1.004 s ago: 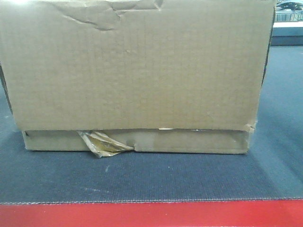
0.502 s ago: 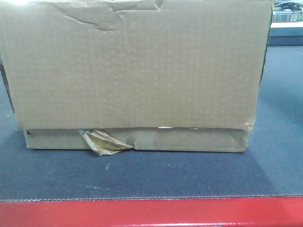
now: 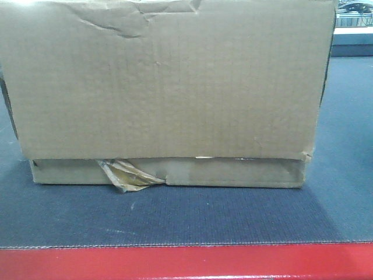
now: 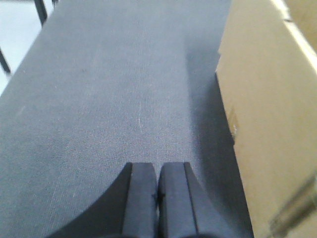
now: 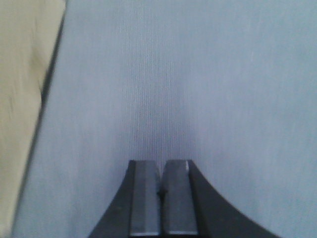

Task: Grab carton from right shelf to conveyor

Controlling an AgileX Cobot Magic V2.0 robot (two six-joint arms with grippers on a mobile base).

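Note:
The brown carton (image 3: pixel 166 81) stands on the dark grey conveyor belt (image 3: pixel 175 216), just behind the red front edge (image 3: pixel 186 262). Its top is creased, and yellowish tape (image 3: pixel 128 175) peels at its lower flap. My left gripper (image 4: pixel 157 168) is shut and empty over the belt (image 4: pixel 114 99), left of the carton's side (image 4: pixel 272 114) and apart from it. My right gripper (image 5: pixel 161 166) is shut and empty over the belt (image 5: pixel 188 74), right of the carton's other side (image 5: pixel 22 99). The right shelf is out of view.
A white and dark structure (image 3: pixel 352 29) shows at the far back right. Dark frame legs (image 4: pixel 39 12) and pale floor (image 4: pixel 17 34) show past the belt's far left edge.
The carton sits in practically the same place in the view as a second ago. Nothing has visibly moved.

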